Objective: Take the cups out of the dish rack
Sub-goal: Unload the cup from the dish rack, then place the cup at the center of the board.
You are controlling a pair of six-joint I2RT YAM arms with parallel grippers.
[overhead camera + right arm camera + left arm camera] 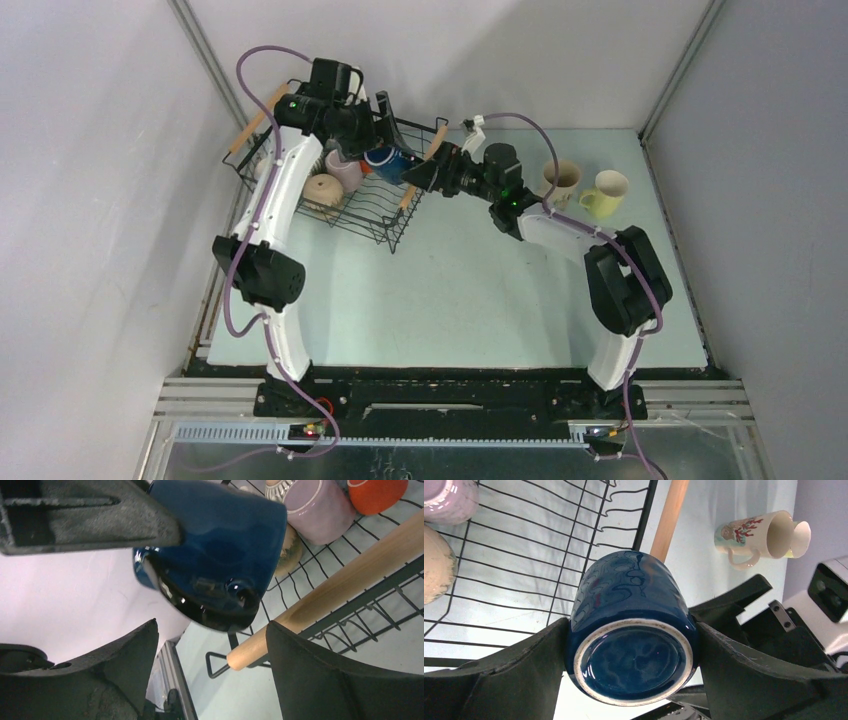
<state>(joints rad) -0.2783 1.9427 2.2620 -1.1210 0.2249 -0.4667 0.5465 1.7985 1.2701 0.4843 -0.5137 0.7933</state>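
My left gripper [631, 652] is shut on a navy cup [631, 630], its fingers pressed against both sides near the base. It holds the cup tilted above the right end of the black wire dish rack [345, 210]. From the right, my right gripper [212, 655] stands open just short of the navy cup [220, 550], its fingers apart from it. A mauve cup [315, 505], an orange cup [377, 492] and a cream ribbed cup [323, 190] are in the rack. Out on the table to the right stand a cream cup with a red pattern [562, 182] and a pale yellow-green cup [605, 193].
The rack's wooden bar handle [345, 585] runs right beside my right gripper's far finger, and its other handle [256, 118] lies along the far left. Grey walls close in the table on the left, back and right. The pale table top [460, 290] stretches in front of the rack.
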